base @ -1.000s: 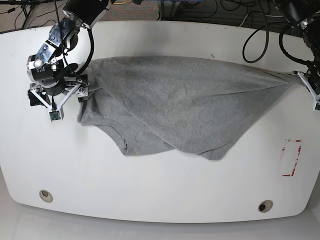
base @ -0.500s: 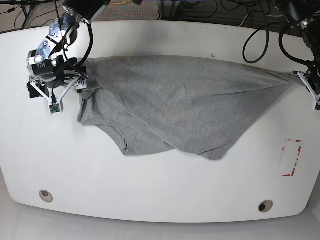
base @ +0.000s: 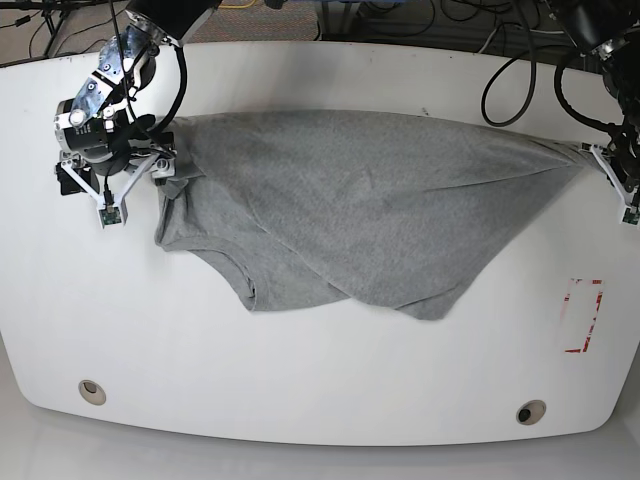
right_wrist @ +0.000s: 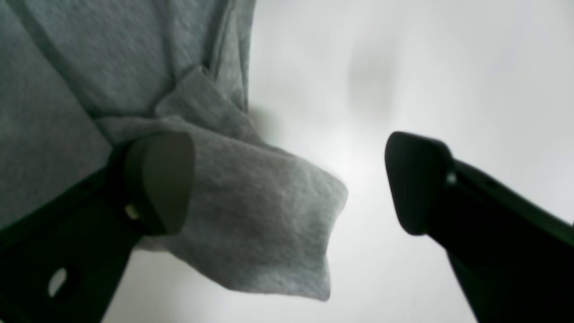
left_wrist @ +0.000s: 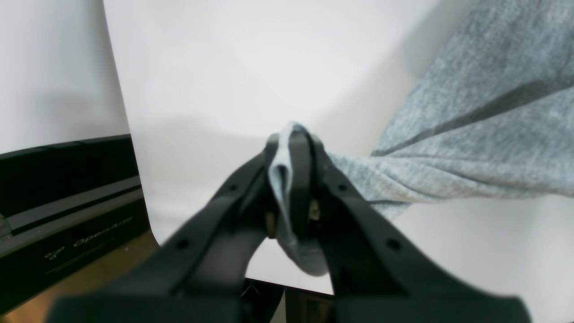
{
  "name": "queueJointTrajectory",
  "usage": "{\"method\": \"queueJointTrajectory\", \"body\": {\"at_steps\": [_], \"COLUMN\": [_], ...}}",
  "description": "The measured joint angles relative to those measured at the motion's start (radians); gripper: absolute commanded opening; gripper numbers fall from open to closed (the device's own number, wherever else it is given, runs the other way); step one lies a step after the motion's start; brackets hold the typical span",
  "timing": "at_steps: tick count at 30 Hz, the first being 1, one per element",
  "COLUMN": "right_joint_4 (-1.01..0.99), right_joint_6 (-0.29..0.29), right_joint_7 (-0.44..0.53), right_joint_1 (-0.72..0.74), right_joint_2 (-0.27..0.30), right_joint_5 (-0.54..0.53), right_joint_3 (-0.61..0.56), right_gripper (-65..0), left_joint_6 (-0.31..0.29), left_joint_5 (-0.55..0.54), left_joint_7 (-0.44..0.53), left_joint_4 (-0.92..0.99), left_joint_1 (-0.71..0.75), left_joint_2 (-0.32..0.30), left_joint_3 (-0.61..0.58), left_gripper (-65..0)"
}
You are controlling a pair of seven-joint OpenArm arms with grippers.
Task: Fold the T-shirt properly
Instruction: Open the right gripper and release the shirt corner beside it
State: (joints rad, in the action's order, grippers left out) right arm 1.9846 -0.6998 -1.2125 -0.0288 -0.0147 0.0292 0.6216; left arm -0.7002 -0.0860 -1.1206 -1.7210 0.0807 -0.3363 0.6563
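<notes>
Barely moved since earlier: right gripper [base: 128, 178], jaws spread wide beside shirt corner. On table [base: 320, 400], spread out and rumpled: T-shirt [base: 360, 215]. At its far corner, pinching bunched cloth: left gripper [left_wrist: 290, 148], pressed together.

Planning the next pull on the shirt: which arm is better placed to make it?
Probably the left: its pincer is shut on the shirt. The right pincer is open, holding nothing.
</notes>
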Motion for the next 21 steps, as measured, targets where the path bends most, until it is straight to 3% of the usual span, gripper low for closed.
{"method": "queueJointTrajectory", "body": {"at_steps": [21], "right_joint_4": [-0.017], "right_joint_6": [0.000], "right_joint_7": [-0.001], "right_joint_1": [0.060], "right_joint_2": [-0.003], "right_joint_5": [-0.001], "right_joint_3": [-0.002], "right_gripper": [0.0], "left_joint_6": [0.000], "left_joint_5": [0.000], "left_joint_7": [0.007], "left_joint_4": [0.000], "left_joint_1": [-0.020], "left_joint_2": [0.000], "left_joint_3": [0.000], "left_gripper": [-65.0]}}
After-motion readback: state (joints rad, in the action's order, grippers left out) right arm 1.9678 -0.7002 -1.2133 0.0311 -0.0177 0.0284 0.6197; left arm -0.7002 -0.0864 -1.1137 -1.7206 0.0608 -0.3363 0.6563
